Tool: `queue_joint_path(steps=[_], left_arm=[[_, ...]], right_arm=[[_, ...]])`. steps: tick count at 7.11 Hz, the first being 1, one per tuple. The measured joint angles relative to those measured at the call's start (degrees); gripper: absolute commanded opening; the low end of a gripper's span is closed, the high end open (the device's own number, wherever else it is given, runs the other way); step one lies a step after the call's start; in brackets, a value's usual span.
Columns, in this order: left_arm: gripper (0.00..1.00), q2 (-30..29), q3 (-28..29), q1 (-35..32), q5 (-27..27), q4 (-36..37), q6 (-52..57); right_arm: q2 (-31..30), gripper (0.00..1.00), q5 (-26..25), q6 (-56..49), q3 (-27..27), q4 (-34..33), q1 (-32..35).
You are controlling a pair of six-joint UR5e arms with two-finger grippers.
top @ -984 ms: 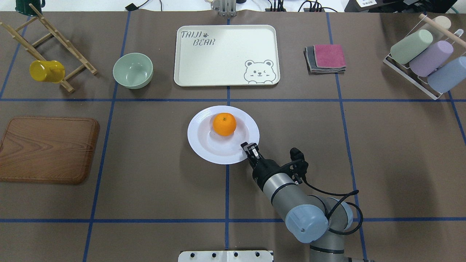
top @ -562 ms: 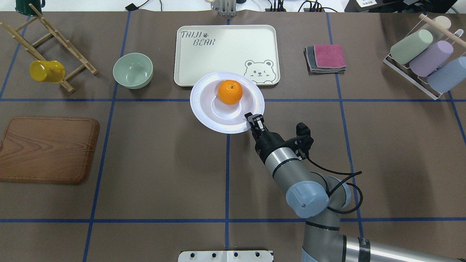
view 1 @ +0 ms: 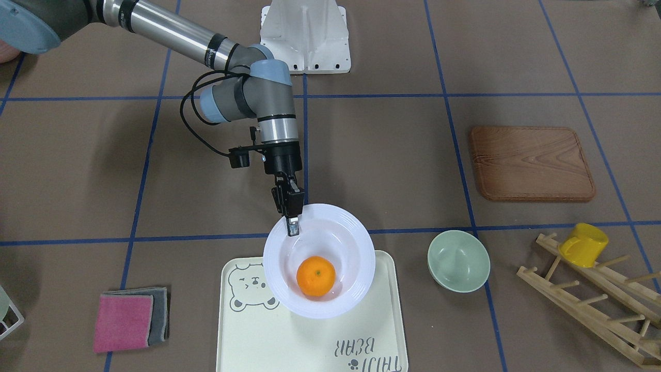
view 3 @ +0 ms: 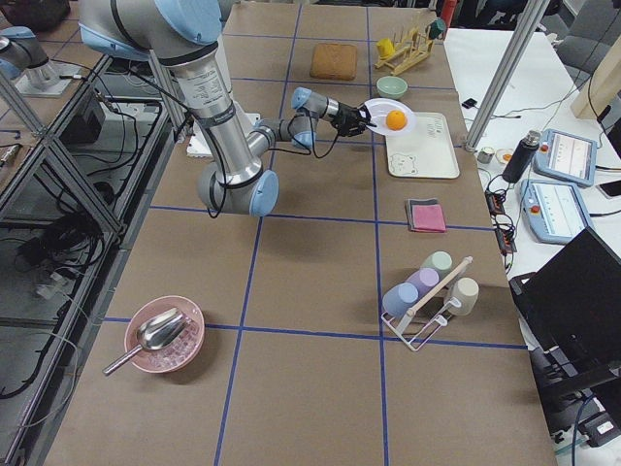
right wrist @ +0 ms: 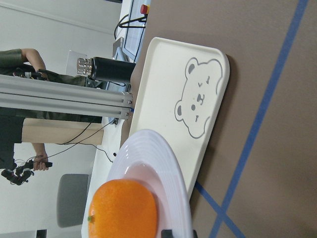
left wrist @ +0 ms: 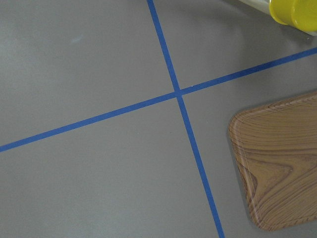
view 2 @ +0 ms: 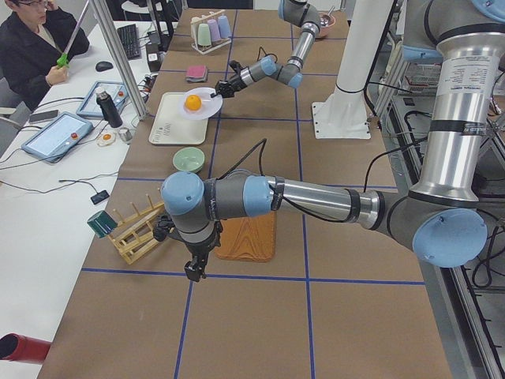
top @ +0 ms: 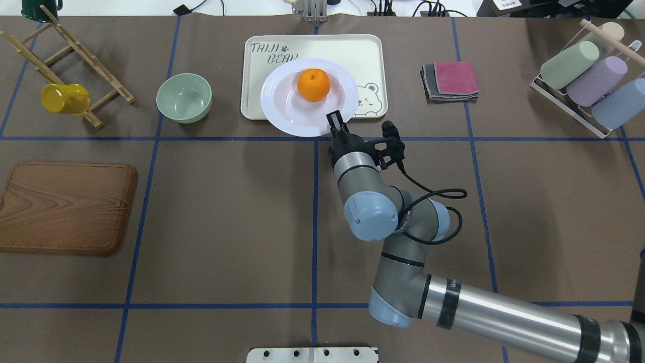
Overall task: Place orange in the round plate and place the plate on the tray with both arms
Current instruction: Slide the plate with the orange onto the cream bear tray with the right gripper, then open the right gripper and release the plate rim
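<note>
Done: orange [top: 313, 84] in round plate [top: 287, 108]. Pending: set-down; right gripper [top: 334, 121], jaws clamped on rim, holds it over tray [top: 370, 50]. Jaws of left gripper [view 2: 193, 271]: cannot tell.

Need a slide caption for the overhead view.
Right gripper holds the plate by its rim, orange inside, over the tray.

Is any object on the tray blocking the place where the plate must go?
Nothing visible does. The tray is bare, and the round plate, held by the right end effector, hangs partly over it.
</note>
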Motion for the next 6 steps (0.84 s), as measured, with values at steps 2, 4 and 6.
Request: queue_joint_path(steps=[2, 4, 6], left_arm=[[0.98, 0.00, -0.26, 0.02, -0.08, 0.05, -0.06], [0.98, 0.00, -0.39, 0.03, -0.91, 0.07, -0.08], [0.98, 0.05, -0.38, 0.03, -1.19, 0.08, -0.05]], right_arm=[[6.22, 0.48, 2.37, 2.65, -11.09, -0.82, 2.42], [7.52, 0.99, 3.14, 4.47, -14.32, -0.88, 3.41], [5.31, 1.00, 5.18, 1.52, -10.32, -1.00, 3.85]])
